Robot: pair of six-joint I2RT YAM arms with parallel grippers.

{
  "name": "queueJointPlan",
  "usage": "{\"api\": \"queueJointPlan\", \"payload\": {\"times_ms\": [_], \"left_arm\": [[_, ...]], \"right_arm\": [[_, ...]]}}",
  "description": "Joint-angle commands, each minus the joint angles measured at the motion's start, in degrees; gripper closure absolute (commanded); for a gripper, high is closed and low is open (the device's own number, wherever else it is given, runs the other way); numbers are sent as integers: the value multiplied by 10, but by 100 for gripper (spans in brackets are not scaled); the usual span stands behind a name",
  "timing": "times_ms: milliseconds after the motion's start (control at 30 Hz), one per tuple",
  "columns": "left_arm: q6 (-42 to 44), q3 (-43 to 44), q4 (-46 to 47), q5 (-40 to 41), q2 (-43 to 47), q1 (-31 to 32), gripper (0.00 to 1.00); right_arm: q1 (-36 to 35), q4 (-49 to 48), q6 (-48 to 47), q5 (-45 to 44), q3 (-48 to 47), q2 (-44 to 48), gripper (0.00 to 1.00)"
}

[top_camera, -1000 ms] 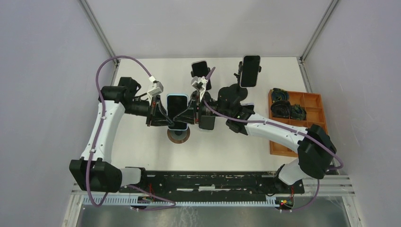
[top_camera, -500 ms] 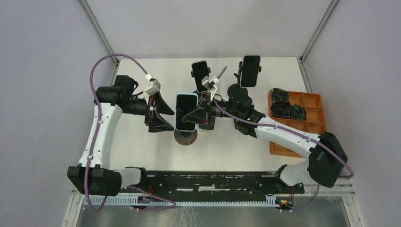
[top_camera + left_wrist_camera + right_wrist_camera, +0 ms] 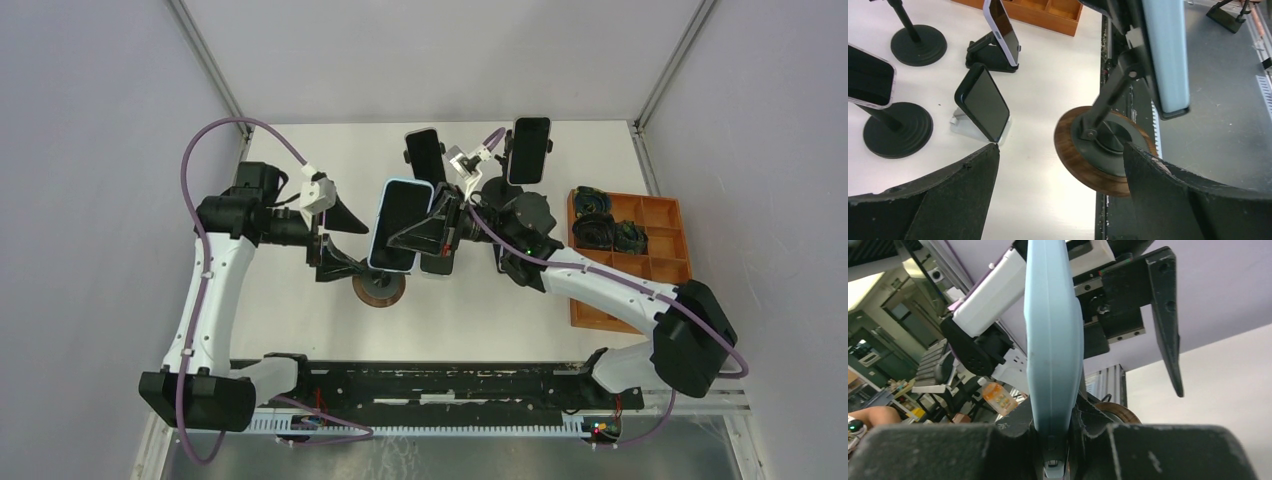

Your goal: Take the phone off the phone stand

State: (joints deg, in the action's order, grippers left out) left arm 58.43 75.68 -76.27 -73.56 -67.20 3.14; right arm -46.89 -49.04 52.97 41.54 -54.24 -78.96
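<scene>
The phone (image 3: 400,225) has a dark screen and a light blue case (image 3: 1166,55). It tilts above the phone stand (image 3: 380,288), which has a round wooden base (image 3: 1083,160) and a black arm (image 3: 1110,92). My right gripper (image 3: 436,228) is shut on the phone's right edge; in the right wrist view the case (image 3: 1053,340) rises from between the jaws (image 3: 1055,440). Whether the phone still rests in the stand's cradle I cannot tell. My left gripper (image 3: 338,242) is open just left of the phone, holding nothing, its fingers spread either side of the base (image 3: 1060,146).
Two more phones stand on pole stands at the back (image 3: 424,152) (image 3: 530,150). A black phone (image 3: 982,102) leans on a small white stand just right of the wooden base. An orange compartment tray (image 3: 660,215) with dark parts lies at the right.
My left gripper let go of the phone, opened wide and rose a little. My right gripper tightened on the phone and tilted it up and to the right.
</scene>
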Motion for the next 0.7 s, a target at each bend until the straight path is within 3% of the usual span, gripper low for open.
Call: {"api": "queueJointPlan", "payload": {"times_ms": [0,300,667], "left_arm": [[28,-4,32,-12,20,-1,3],[33,-13,31,-39,23,3,11],[107,-41,-19,-46,26,11,25]], "right_arm": [[-12,-142,64,-5,-25,-11,100],[-40,-135,55,-24,-63,-46,100],[-57,-188,86,-39,-95,-81,100]]}}
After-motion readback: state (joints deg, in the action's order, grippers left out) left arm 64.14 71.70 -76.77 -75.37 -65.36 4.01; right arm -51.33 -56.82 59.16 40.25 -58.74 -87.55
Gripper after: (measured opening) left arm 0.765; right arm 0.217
